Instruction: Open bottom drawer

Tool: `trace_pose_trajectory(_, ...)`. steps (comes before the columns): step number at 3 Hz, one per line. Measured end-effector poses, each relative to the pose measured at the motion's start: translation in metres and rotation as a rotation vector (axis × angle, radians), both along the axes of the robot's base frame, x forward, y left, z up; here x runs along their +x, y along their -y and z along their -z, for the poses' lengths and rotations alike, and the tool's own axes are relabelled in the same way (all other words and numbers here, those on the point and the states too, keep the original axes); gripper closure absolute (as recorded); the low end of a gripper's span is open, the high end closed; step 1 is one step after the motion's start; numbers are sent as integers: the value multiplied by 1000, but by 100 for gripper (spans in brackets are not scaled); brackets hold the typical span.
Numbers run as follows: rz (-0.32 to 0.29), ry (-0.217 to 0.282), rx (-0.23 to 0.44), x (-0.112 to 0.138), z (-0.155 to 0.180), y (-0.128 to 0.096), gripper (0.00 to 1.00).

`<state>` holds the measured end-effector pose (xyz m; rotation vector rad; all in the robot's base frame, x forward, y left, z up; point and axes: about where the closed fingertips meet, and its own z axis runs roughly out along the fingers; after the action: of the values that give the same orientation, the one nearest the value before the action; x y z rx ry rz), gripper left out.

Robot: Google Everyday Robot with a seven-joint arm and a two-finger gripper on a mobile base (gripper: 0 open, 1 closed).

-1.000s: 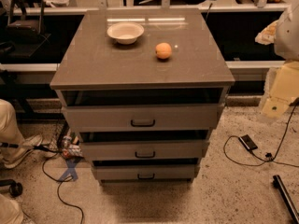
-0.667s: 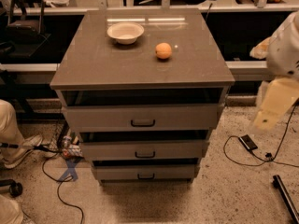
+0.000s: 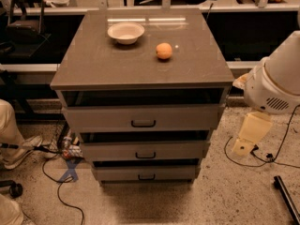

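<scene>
I see the gripper [image 3: 244, 143] hanging low to the right of the desk [image 3: 117, 67], above the floor and well apart from the drawer fronts. I cannot tell whether it is open or closed. The bottom drawer [image 3: 146, 172] is the lowest of three, its small dark handle [image 3: 146, 176] facing me, with a dark gap above its front. A white bowl [image 3: 125, 32] and an orange [image 3: 164, 50] sit on top.

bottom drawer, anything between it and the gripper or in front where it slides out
Nothing visible does. The gripper hangs right of the cabinet, open floor between it and the bottom drawer. Cables lie off to either side, not in front.
</scene>
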<state>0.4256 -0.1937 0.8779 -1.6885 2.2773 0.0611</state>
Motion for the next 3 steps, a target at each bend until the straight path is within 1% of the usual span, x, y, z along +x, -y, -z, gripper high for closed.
trace_pose_trajectory(1,-16,-9,27,-2,12,0,0)
trace_pose_trajectory(2,-81,-18,72,-8,60,-13,0)
trace_pose_trajectory(3,-160,-33,101,-15,137,-40,0)
